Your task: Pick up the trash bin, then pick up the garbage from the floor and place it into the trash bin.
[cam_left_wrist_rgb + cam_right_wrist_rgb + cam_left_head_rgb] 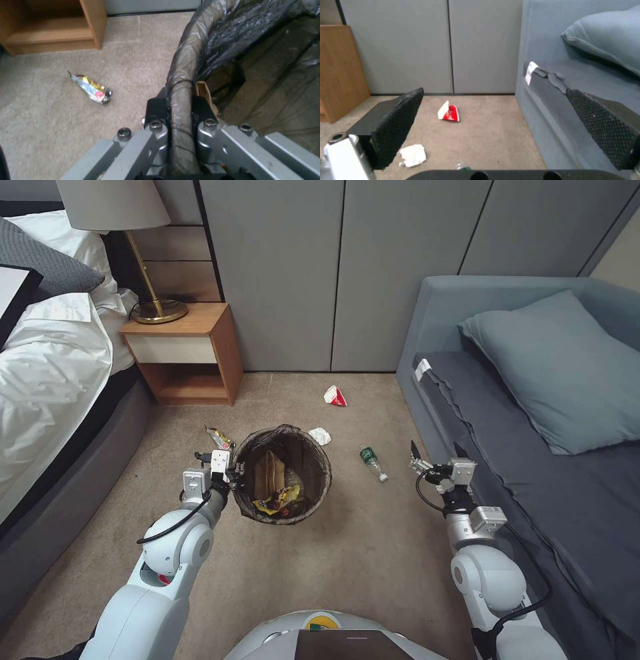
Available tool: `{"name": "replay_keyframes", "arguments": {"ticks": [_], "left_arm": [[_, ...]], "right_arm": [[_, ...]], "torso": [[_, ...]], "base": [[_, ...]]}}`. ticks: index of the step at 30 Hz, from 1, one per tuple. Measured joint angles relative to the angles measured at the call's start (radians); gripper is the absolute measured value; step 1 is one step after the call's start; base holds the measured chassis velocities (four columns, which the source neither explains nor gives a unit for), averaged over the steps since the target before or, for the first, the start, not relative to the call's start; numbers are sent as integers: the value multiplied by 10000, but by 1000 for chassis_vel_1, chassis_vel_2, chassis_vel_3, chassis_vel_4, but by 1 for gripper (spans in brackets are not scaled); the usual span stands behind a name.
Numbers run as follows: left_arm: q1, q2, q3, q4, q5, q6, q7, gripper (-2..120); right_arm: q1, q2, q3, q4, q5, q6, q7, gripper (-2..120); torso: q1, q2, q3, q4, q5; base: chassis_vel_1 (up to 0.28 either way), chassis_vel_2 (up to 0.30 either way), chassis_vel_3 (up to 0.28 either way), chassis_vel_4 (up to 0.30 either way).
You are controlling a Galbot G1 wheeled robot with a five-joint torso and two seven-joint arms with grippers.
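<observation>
On carpet, green bottle (372, 462) lies flat, cap toward right gripper (435, 455).

— What stands by the bed (53, 373)?
— A wooden nightstand (190, 350) bearing a brass lamp (143, 260).
— And opposite?
— A blue-grey sofa (533, 447) with a cushion (567, 367), grey wall panels (347, 267) behind, beige carpet (373, 553) between.

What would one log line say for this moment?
left gripper: shut on bin rim | right gripper: open, empty | floor: bottle, tissue
</observation>
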State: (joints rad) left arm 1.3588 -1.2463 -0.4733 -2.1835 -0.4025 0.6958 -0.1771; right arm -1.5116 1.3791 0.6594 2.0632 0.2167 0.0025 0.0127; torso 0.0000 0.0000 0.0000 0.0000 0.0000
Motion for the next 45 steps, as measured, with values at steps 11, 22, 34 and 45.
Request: {"name": "replay_keyframes", "arguments": {"ticks": [11,22,34,45], "left_arm": [[-32,0,-7,17,-31,-19,34,5],[-88,6,-2,20,-55,-20,53,5],[-77,3,-21,-37,-107,-6,38,5],[-57,42,-38,-99,-161,7,37,5]], "right_arm": [[17,35,-116,-1,-66,0,-18,100],[120,23,-275,-51,-98,-52,-16,100],[33,-184,-366,-117,-32,-304,-39,100],[-724,-1014,-553,-914,-47,-1005,-865,100]], "torso": [[0,0,0,0,3],[0,0,0,0,-2],[2,-1,2,2,-2],[0,0,-2,-3,0]], "base": [[-194,190,196,-195],[-199,204,200,-201],[-173,172,161,-177],[0,6,0,-5]]}}
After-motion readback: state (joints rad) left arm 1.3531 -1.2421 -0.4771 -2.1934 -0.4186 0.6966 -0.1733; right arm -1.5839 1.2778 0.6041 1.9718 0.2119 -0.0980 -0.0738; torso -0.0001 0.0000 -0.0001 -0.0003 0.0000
